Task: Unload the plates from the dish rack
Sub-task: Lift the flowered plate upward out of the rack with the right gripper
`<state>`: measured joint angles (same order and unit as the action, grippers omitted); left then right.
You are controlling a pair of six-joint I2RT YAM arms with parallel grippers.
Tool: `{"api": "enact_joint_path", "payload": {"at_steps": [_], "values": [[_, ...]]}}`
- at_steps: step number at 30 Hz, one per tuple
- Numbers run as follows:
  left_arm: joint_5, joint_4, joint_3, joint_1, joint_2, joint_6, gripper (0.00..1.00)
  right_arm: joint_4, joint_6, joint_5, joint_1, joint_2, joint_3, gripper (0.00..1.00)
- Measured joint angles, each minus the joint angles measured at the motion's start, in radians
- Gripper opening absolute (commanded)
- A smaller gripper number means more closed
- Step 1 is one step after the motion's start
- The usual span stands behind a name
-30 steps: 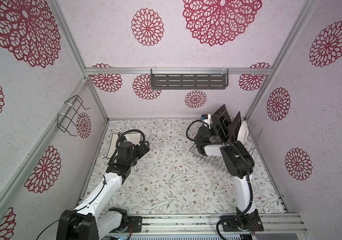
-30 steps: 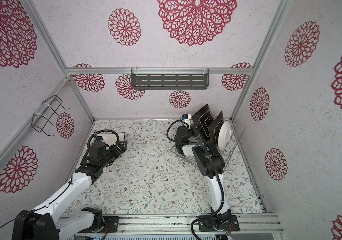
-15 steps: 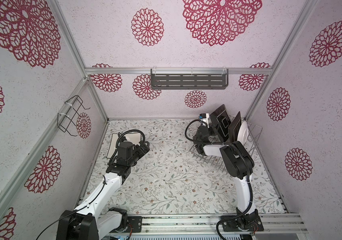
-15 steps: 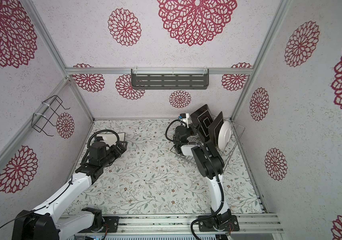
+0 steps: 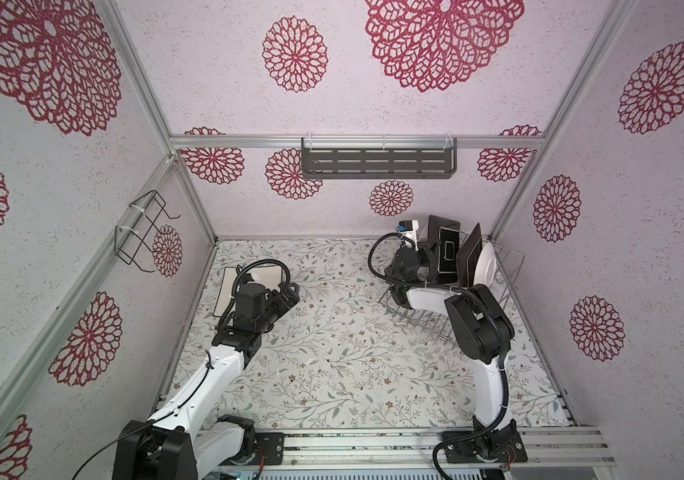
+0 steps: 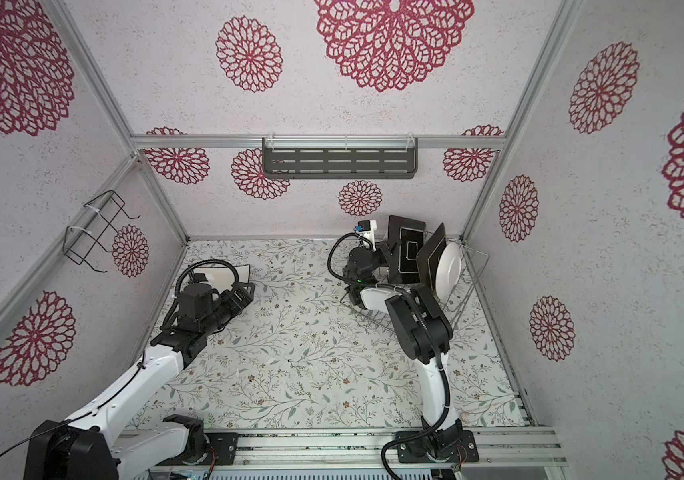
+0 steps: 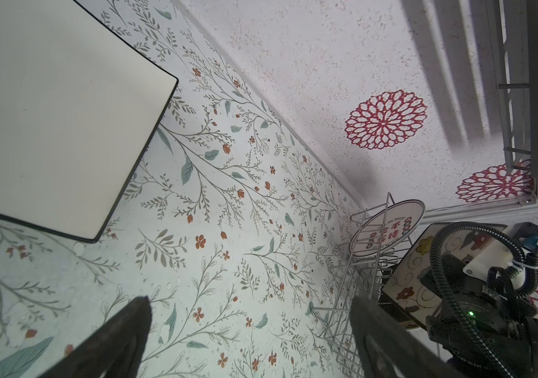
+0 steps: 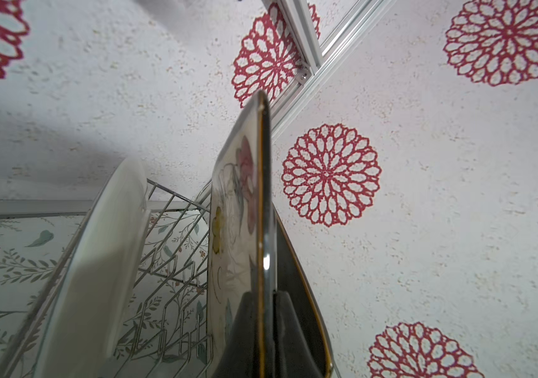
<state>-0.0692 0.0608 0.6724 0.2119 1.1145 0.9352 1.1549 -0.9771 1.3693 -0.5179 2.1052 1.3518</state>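
Right gripper (image 8: 265, 296) is pinched tight on the rim of a square dark-backed plate with a cream flowered face (image 8: 234, 229), one finger on each side, bottom centre of the right wrist view. In both top views that plate stands near upright, right of centre, dark back to the camera, at the left end of the silver wire dish rack (image 5: 508, 266). Its lower edge meets the right arm, so can't tell if it sits in the prongs.

Second square dark-backed plate (image 5: 469, 257) leans just right of it. Next comes a round white plate at the right end of the row. Both are in the rack.

Left gripper (image 7: 249, 299) has its jaws spread wide with nothing between them, above the floral-print table (image 5: 352, 374), left of centre in the top views. Square white plate with a dark rim (image 7: 48, 114) lies flat on the table, upper left of the left wrist view. In the top views it's just up-left of the left gripper, partly under the cable loop.

Dark grey slotted shelf (image 5: 377, 164) is on the back wall, top centre. Black wire holder (image 5: 140, 232) is on the left wall.
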Motion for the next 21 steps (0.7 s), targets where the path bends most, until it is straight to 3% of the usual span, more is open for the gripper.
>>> {"api": "enact_joint_path", "payload": {"at_steps": [21], "values": [[0.000, 0.013, 0.000, 0.005, -0.020, 0.000, 1.00, -0.009, -0.058, -0.001, -0.010, -0.009, 0.030, 0.00]]}}
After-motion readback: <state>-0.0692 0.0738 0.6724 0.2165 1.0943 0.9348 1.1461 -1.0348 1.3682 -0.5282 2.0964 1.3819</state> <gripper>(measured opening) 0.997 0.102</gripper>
